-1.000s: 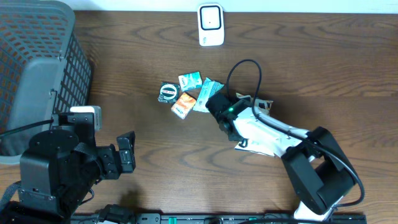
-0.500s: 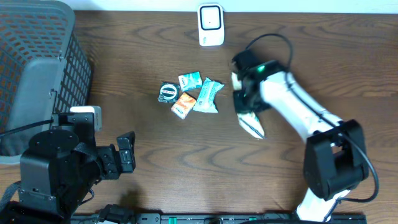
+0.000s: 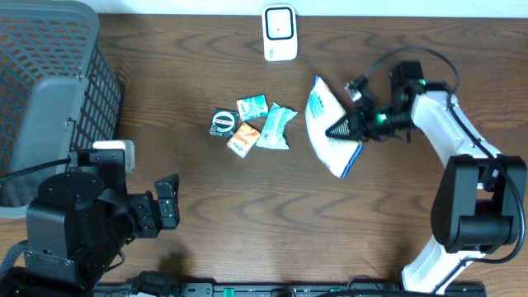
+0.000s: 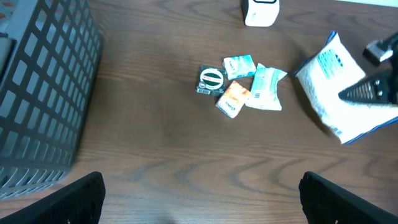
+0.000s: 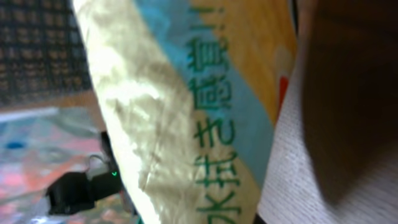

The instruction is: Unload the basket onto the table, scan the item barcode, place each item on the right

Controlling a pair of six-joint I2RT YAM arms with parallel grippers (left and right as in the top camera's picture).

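Quick update on the scan job: over the last second the right arm goes from crouching over the white-and-blue snack bag mid-table to rising toward the back edge with the bag in tow. The right gripper is clamped on the bag's right edge, and the bag now hangs tilted, clear of the wood, below and to the right of the white scanner at the back edge. So the pick looks done and it's turning the bag over, about to let it go on the table.

The wrist cam is just wall-to-wall packaging, with green characters on yellow and blue print. No barcode can be made out in any view, so which face points at the scanner is anyone's guess. The bag is near the scanner but not in front of it yet; it probably gets let go onto the table next, maybe with a twist.

The left gripper hasn't budged, with its jaws wide and nothing in them. The little packets and the basket are untouched.
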